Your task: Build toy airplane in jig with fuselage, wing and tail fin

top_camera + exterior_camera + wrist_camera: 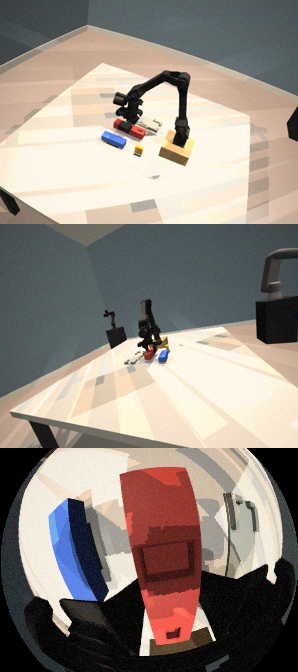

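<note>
One red fuselage (137, 132) (148, 356) (167, 513), long and blocky with two sockets, is gripped by one black gripper (127, 126) (151, 350) (166, 576); one blue block (113, 139) (163, 356) (75, 555), one yellow block (139, 149) (167, 347)

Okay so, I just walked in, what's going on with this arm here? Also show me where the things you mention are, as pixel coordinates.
The arm's pincer (128, 124) (151, 351) is closed on the red fuselage (138, 132) (148, 355) (167, 508). The pale cradle (154, 124) (132, 360) (242, 543) lies beside it, with no fuselage in it. The blue wing (113, 139) (163, 356) (75, 558) and the small yellow tail fin (139, 149) (167, 347) are on the table, not fitted.
</note>
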Controlling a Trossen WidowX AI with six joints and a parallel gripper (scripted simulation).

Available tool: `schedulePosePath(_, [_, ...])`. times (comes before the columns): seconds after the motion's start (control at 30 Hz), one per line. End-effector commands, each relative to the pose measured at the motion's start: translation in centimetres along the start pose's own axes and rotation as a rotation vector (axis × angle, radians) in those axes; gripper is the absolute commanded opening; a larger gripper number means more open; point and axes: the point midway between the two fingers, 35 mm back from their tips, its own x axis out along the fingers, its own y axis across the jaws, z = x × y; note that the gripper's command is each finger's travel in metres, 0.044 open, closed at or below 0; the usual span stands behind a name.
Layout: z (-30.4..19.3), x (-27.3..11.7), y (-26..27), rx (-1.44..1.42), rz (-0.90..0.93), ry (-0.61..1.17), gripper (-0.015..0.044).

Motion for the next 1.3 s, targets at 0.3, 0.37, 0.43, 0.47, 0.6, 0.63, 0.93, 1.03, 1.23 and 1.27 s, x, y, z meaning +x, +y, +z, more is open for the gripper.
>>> schedulePosePath(0.3, [0.4, -4.0, 0.0, -0.001, -0.002, -0.007, 0.0])
schedulePosePath(0.37, [0.3, -4.6, 0.0, -0.001, -0.002, -0.007, 0.0])
schedulePosePath(0.43, [0.3, -5.2, 0.0, -0.001, -0.002, -0.007, 0.0])
schedulePosePath(0.47, [0.3, -5.5, 0.0, -0.001, -0.002, -0.007, 0.0])
schedulePosePath(0.6, [0.1, -6.7, 0.0, -0.001, -0.002, -0.007, 0.0])
schedulePosePath(0.63, [0.1, -7.0, 0.0, -0.001, -0.002, -0.007, 0.0])
schedulePosePath(0.93, [-0.4, -9.8, -0.1, -0.001, -0.002, -0.007, 0.0])
schedulePosePath(1.03, [-0.5, -10.0, -0.1, -0.001, -0.002, -0.007, 0.0])
schedulePosePath(1.23, [-0.1, -9.3, -1.7, 0.002, -0.003, -0.008, 0.0])
schedulePosePath(1.27, [-0.1, -9.2, -2.0, 0.003, -0.003, -0.008, 0.0])
